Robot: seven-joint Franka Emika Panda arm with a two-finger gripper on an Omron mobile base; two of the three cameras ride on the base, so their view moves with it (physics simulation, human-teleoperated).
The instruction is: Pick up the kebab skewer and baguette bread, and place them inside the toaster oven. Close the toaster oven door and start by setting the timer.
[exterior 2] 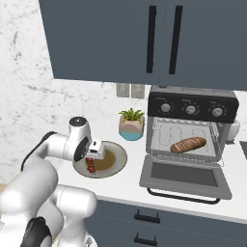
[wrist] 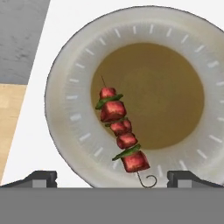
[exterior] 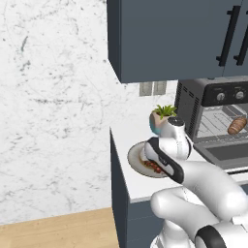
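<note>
While the end effector (wrist: 112, 177) hangs wide open, the red meat kebab skewer (wrist: 120, 134) lies on the round cream plate (wrist: 65, 118). The tan baguette bread (exterior 2: 187, 144) sits inside the dark grey toaster oven (exterior 2: 193, 110). Its glass toaster oven door (exterior 2: 183, 177) lies open on the white worktop (exterior 2: 120, 185).

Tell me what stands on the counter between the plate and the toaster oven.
A small potted plant stands between the plate and the toaster oven, nearer the wall, seen in the right base view.

Kebab skewer (wrist: 120, 133) on plate (wrist: 65, 118), baguette bread (exterior 2: 188, 144) inside toaster oven (exterior 2: 192, 126)

White counter (exterior 2: 130, 181) over dark blue cabinets, round plate (exterior 2: 118, 158) at left, potted plant (exterior 2: 131, 124) behind it, toaster oven (exterior 2: 192, 107) at right, door (exterior 2: 185, 179) lying open.
</note>
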